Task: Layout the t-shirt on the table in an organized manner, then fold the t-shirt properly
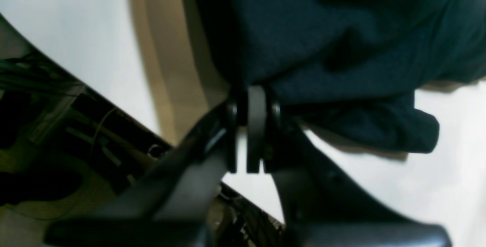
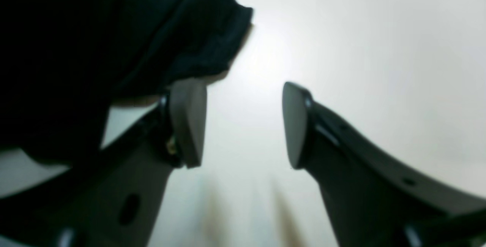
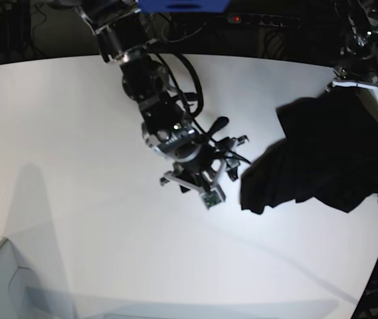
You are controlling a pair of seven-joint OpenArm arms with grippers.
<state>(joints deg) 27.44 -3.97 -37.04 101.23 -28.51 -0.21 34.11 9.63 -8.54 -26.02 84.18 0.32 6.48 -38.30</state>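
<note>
Reaching down from the upper left of the base view, the right arm (image 3: 150, 80) bends over the middle of the white tabletop (image 3: 76, 199), its wrist tilted so that the right gripper (image 3: 205, 181) hangs well above the surface, just beside the near edge of the t-shirt (image 3: 328, 156). In the right wrist view the right gripper (image 2: 243, 125) stands wide, both pads plain to see with bare tabletop (image 2: 360, 41) showing between them; nothing is held. A bunched fold of the t-shirt (image 2: 95, 41) appears by the outer side of one finger, and whether cloth and pad actually touch cannot be told from the blurred view.

The left arm (image 3: 360, 50) comes in at the top right corner of the base view, pointing downward at the far upper edge of the garment. In the left wrist view the left gripper (image 1: 252, 129) is closed tight, fingers pressed together, with a pinch of the t-shirt (image 1: 341, 49) caught at the tips. Dark fabric rises from there and fills the upper part of that view, a loose roll sagging off to one side above the tabletop (image 1: 76, 30).

The black t-shirt sits crumpled on the right side of the tabletop, near its curved edge.
</note>
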